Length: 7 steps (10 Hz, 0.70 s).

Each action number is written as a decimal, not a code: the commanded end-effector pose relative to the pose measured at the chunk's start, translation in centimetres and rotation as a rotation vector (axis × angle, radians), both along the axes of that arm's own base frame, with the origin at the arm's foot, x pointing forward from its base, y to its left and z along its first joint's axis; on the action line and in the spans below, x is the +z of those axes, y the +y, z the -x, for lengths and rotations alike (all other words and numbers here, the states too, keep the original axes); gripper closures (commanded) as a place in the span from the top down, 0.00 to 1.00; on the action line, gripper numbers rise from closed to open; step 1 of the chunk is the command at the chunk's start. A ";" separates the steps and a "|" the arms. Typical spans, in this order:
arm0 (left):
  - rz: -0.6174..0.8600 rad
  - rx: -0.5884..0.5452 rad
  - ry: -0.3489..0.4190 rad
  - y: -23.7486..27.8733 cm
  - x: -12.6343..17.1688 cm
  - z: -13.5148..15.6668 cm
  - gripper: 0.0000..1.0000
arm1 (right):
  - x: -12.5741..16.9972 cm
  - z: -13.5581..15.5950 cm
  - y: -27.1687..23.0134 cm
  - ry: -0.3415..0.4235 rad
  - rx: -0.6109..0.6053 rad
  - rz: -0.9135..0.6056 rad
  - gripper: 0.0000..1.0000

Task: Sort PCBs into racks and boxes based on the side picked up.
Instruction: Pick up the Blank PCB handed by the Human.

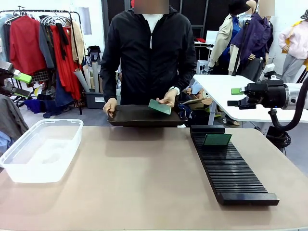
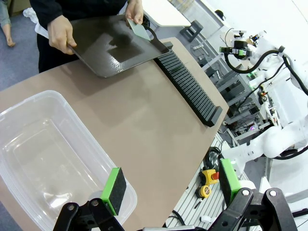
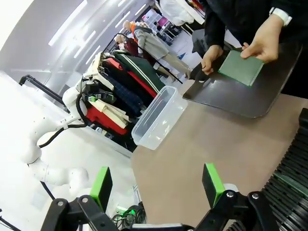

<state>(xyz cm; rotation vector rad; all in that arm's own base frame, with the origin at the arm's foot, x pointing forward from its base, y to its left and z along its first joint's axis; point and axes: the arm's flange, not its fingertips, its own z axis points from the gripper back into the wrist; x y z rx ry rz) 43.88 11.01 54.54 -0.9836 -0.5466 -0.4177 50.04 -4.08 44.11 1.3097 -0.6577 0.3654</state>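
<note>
Your left tool [image 2: 171,185] and right tool [image 3: 157,185] gape wide. One board [image 1: 217,139] stands at the rack's [image 1: 233,173] far end; a person's hand [image 1: 169,97] holds a second board [image 1: 159,107] on a dark tray [image 1: 134,115]; the clear box [image 1: 29,171] sits left.

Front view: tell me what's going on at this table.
A person across the table holds a dark tray in one hand and a green PCB against it with the other hand. A second PCB stands in the black rack. The left end effector and right end effector are open, off to the sides.
</note>
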 end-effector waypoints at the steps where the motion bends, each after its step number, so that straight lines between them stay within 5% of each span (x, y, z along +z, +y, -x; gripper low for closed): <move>1: 0.007 -0.002 -0.003 -0.1 0.2 0.1 1.00 | -0.3 -0.3 -0.4 -0.029 -0.009 -0.005 1.00; 7: 0.007 -0.002 -0.003 -0.1 0.2 0.1 1.00 | -0.3 -0.3 -0.4 -0.029 -0.009 -0.005 1.00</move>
